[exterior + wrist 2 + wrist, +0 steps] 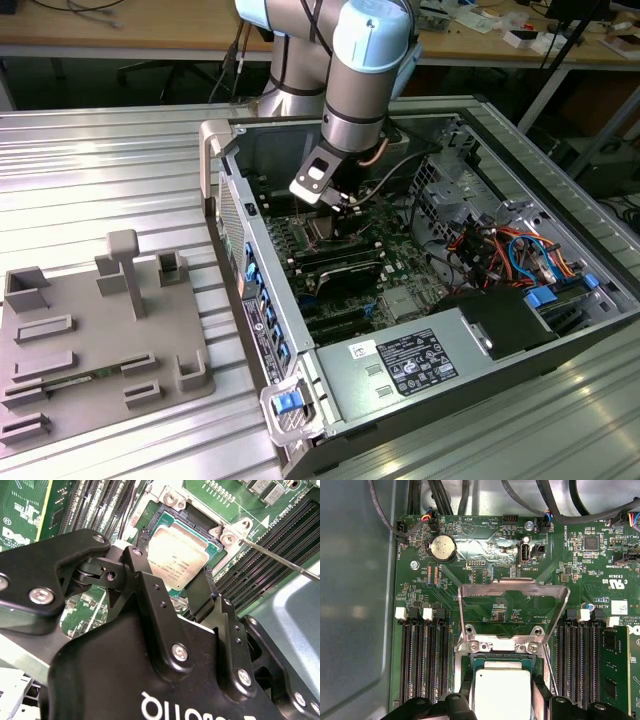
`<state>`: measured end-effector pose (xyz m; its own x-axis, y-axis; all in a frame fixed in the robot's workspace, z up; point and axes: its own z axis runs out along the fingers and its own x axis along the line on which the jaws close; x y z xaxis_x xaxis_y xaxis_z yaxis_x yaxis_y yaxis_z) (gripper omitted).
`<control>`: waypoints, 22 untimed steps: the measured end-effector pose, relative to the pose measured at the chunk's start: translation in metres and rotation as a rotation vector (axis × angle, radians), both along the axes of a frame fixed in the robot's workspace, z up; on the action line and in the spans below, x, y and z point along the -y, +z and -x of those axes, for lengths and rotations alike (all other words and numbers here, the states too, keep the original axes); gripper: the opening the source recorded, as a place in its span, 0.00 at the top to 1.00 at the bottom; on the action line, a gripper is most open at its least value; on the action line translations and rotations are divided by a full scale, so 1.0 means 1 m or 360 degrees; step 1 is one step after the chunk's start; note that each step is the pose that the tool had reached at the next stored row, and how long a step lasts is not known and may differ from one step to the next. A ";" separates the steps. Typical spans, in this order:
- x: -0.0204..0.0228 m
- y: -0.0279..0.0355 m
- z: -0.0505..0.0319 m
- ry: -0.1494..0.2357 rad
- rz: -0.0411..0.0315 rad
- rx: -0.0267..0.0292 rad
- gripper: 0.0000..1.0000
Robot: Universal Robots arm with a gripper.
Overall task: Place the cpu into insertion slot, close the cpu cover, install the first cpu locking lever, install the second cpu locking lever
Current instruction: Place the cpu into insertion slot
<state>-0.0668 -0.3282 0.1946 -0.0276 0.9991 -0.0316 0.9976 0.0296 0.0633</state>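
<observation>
- The ribbed metal counter [100, 170] is carrying an open computer case [255, 270] and, to the exterior view's left, a grey fixture plate [90, 340].
- A wooden worktop [120, 35] strewn with cables is running along the back of the room.
- The arm [360, 90] is hanging over the case's green board.
- The cpu cover [464, 612] is standing open.
- The claw [172, 575] is clenching the cpu [180, 550] by two opposite edges, right over the insertion slot [192, 520].
</observation>
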 end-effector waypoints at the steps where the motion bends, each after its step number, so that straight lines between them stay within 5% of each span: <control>1: 0.0000 0.0000 0.0000 0.0000 0.0000 0.00001 0.45; 4: 0.0001 -0.0001 0.0000 0.0000 0.0001 0.00004 0.45; 6: -0.0001 -0.0003 -0.0001 0.0000 -0.0001 0.00007 0.33; 22: -0.0015 0.0024 0.0000 -0.0008 -0.0007 0.00000 0.33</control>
<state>-0.0668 -0.3267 0.1970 -0.0223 0.9994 -0.0274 0.9977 0.0240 0.0634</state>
